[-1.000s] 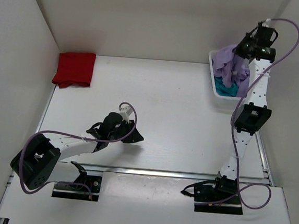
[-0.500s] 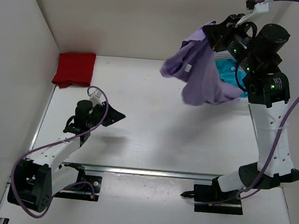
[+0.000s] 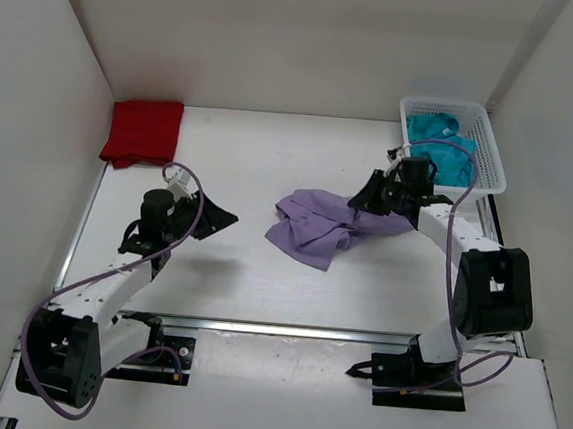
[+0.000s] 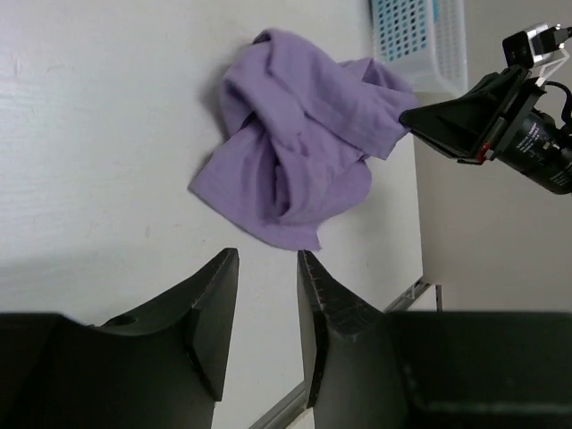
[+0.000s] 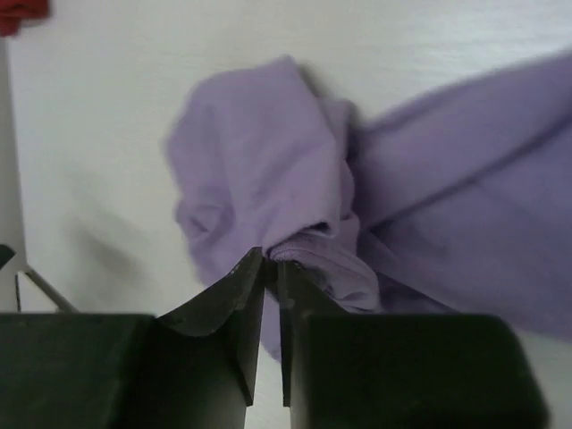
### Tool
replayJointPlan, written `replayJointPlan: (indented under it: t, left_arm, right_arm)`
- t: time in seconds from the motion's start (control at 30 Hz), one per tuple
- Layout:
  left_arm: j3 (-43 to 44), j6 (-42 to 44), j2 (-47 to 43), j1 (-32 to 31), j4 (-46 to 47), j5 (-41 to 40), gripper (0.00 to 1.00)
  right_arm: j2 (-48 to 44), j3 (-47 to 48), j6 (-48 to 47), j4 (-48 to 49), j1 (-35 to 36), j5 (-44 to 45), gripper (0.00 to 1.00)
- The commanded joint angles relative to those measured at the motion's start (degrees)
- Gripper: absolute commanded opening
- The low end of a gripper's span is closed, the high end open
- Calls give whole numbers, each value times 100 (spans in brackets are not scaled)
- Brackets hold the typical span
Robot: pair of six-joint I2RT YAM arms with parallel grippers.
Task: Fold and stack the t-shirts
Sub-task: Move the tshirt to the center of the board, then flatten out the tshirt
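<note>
A crumpled purple cotton t-shirt (image 3: 310,227) lies in a heap on the white table (image 3: 260,292), down and to the left of the white plastic basket (image 3: 453,105), close to it. The right gripper (image 3: 360,205) is moving above the table at the heap's edge nearest the basket, its fingers drawn almost together on a bunched fold of the cloth. The left gripper (image 3: 228,216) hovers further left of the basket, beyond the shirt, its fingers only narrowly parted and empty.

A rumpled teal t-shirt (image 3: 444,138) waits inside the basket, and a folded red t-shirt (image 3: 143,132) rests far to the basket's left, by the back wall.

I'd judge this the laying-out step: the shirt is out but not yet flat. Next, the two grippers probably need opposite edges, found in that tangle, to pull it smooth.
</note>
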Motion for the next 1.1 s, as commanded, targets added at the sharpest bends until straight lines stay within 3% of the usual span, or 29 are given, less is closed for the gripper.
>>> replayJointPlan:
  t: [0.0,0.13,0.2,0.3,0.4,0.43,0.53,0.67,0.83,0.97,1.03,1.07]
  left_arm:
    - [-171,80,102,-166,53,-221,43]
    - [-189,63,330,-482,167,-484,45]
    - [-172,37,497,-693,263,-660,46]
    - [-118,1,779,-957,369,-696,46]
    - [-215,-69,999,-1081,588,-740,46]
    - [-207,-52,1025,-1133,598,-740,46]
    - [-207,-69,1148,-1160,589,-714,46]
    - [-285,-95,1148,-1213,625,-740,46]
    - [-373,-95,1017,-1186,651,-740,46]
    - [-444,-86,955,-1107,642,-696,46]
    - [-453,-69,894,-1063,624,-713,45]
    - [-418,-26,885,-1046,616,-713,46]
  right_arm:
    - [-424,-13,224,792,-258,209,11]
    - [-801,-259,6,592,-338,744,43]
    - [-1047,-303,-127,178,-146,1315,48]
    - [-1757,-1022,-190,247,240,1642,46]
    - [-2338,-2147,56,729,567,1408,28]
    - [-2410,-2602,144,957,759,1266,27]
    - [-2368,-3264,224,1389,1234,1239,36]
    - [-2086,-3757,364,2109,1314,948,50]
    - [-1261,-3837,417,2874,1297,712,51]
    - [-707,-3635,531,3402,1437,579,37]
    - [-644,-3495,610,3376,1517,474,14]
    - [-714,-3268,576,3194,1491,561,11]
